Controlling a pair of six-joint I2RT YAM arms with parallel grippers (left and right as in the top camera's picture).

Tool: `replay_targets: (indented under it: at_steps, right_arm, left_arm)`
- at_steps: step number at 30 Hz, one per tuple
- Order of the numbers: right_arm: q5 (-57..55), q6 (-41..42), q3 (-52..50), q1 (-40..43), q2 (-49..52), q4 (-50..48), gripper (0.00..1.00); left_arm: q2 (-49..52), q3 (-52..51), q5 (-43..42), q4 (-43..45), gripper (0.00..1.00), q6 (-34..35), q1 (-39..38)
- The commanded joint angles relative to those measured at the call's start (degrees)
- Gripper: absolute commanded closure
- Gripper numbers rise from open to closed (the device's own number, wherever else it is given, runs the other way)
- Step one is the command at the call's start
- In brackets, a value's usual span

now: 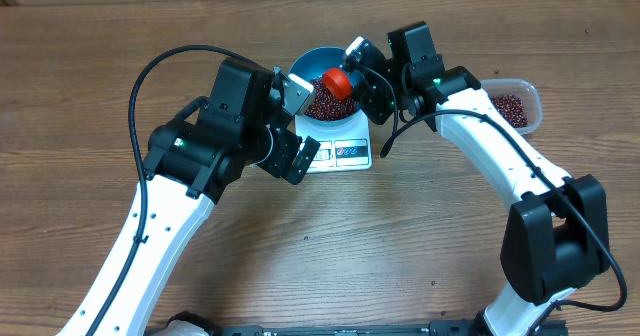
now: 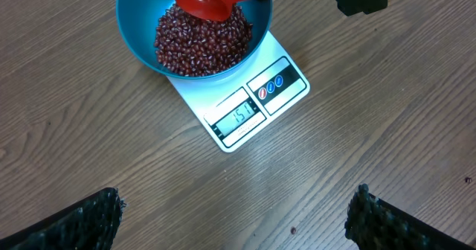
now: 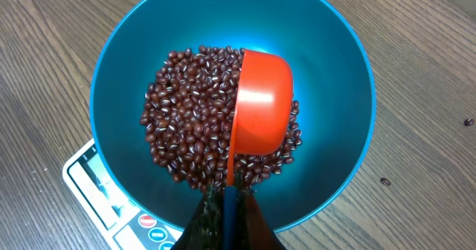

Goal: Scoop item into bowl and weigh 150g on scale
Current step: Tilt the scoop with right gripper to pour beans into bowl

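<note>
The blue bowl [image 1: 318, 58] [image 2: 137, 34] [image 3: 335, 79] stands on the white scale [image 1: 345, 154] [image 2: 245, 112] [image 3: 97, 183], whose display reads 151. A heap of dark red beans [image 1: 325, 104] [image 2: 197, 42] [image 3: 186, 131] fills the bowl's bottom. My right gripper [image 1: 355, 64] [image 3: 227, 213] is shut on the handle of a red scoop [image 1: 338, 80] [image 2: 204, 1] [image 3: 260, 109], which hangs tipped, open side down, just above the beans. My left gripper [image 1: 300, 124] [image 2: 238, 220] is open and holds nothing, hovering over bare table just in front of the scale.
A clear plastic tub [image 1: 510, 106] with more beans sits at the right, beyond the right arm. Stray beans lie on the wooden table [image 3: 384, 181] [image 2: 292, 230]. The left arm crowds the scale's left side.
</note>
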State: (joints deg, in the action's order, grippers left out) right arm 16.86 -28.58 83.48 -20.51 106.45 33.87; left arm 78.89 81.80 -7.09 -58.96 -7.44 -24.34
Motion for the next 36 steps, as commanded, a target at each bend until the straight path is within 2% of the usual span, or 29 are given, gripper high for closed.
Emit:
replay_targets:
  at_steps: [1,10,17,19,36]
  right_arm:
    - [-0.6,-0.4,1.2,-0.1,0.2,-0.9,0.96]
    - [-2.1,-0.4,1.2,-1.4,3.0,-2.2,0.96]
    - [-1.5,0.4,1.4,-2.1,3.4,1.0,0.96]
    - [-1.1,4.2,1.4,-2.1,2.7,2.1,0.96]
    - [19.7,15.8,1.6,4.6,0.4,3.0,0.96]
  left_arm:
    - [0.2,0.4,0.0,0.1,0.0,0.6,-0.1]
    - [0.2,0.4,0.0,0.1,0.0,0.6,-0.1]
    - [0.2,0.4,0.0,0.0,0.01,0.6,-0.1]
    - [0.2,0.4,0.0,0.1,0.0,0.6,-0.1]
    - [0.2,0.4,0.0,0.1,0.0,0.6,-0.1]
